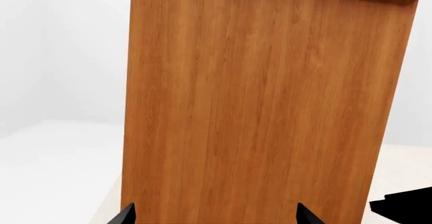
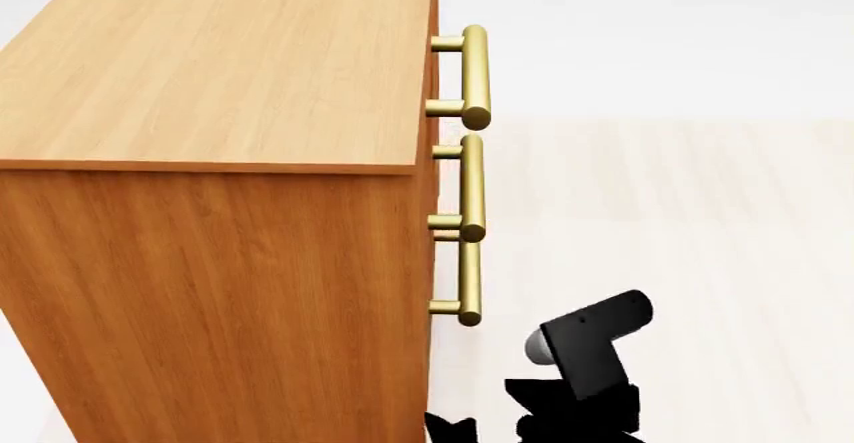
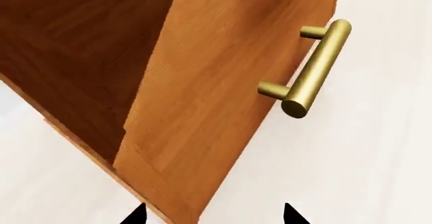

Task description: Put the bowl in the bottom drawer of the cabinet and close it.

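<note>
The cabinet [image 2: 214,293] stands at the left of the head view, seen from its side, with three brass handles down its front edge. All three drawers look shut there. The bottom drawer [image 3: 223,82] fills the right wrist view, its brass handle [image 3: 317,67] a little beyond my right gripper [image 3: 216,218], which is open with the drawer's lower corner between its fingertips. My left gripper [image 1: 216,219] is open too and faces the cabinet's plain side panel [image 1: 263,107] at close range. The bowl is out of view.
Pale floor [image 2: 694,223] spreads in front of the cabinet, with white walls behind. My right arm [image 2: 587,348] shows black, low beside the bottom handle [image 2: 467,283]. A black part of the robot [image 1: 405,206] shows past the cabinet's corner.
</note>
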You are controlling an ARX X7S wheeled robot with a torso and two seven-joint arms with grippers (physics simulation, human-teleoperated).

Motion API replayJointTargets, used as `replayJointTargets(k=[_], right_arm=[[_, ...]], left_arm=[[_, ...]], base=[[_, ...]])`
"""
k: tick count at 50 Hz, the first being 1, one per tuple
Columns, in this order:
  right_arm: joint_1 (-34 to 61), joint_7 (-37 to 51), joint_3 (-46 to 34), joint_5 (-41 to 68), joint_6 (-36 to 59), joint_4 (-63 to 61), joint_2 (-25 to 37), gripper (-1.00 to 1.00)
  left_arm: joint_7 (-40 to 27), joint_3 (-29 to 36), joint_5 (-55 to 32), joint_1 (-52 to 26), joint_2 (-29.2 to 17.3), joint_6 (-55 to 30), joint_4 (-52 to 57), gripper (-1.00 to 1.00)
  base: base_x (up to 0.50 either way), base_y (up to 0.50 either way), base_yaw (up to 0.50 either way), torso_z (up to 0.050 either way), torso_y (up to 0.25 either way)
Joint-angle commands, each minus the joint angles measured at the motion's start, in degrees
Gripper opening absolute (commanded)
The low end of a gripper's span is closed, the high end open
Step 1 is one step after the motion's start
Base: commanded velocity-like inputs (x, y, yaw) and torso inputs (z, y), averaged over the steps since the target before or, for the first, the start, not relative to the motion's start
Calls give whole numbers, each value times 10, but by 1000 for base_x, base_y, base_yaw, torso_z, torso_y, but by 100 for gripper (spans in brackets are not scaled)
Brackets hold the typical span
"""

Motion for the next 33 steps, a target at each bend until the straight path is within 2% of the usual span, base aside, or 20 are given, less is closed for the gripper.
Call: replayJointTargets(k=[1,5,9,10,14,22,33], right_arm=[[-47,-88,-22,95,27,-110,37,100],[-40,-69,8,108,40,-107,28,100],[-26,5,34,60,13,-70,11,100],[-17,52,61,47,26,-55,3,100],[-24,119,90,12,25,-92,20,100],[-72,135,113,19,78,-189,71,100],[-80,154,207,59,126,-289,86,100]], left_arm=[[-1,1,1,-1,0,0,0,100],[-1,1,1,0,0,1,-1,100],[-1,1,1,-1,0,2,-3,100],[0,1,0,-1,0,2,-3,100],[-1,0,-1,0,-2,2,1,100],[0,3,3,1,-3,2,1,100],[-9,2,6,10,-14,-9,34,100]], base=[[0,0,0,0,0],[0,0,0,0,0],[0,0,0,0,0],[0,0,0,0,0],[0,0,0,0,0],[0,0,0,0,0],[0,0,0,0,0]])
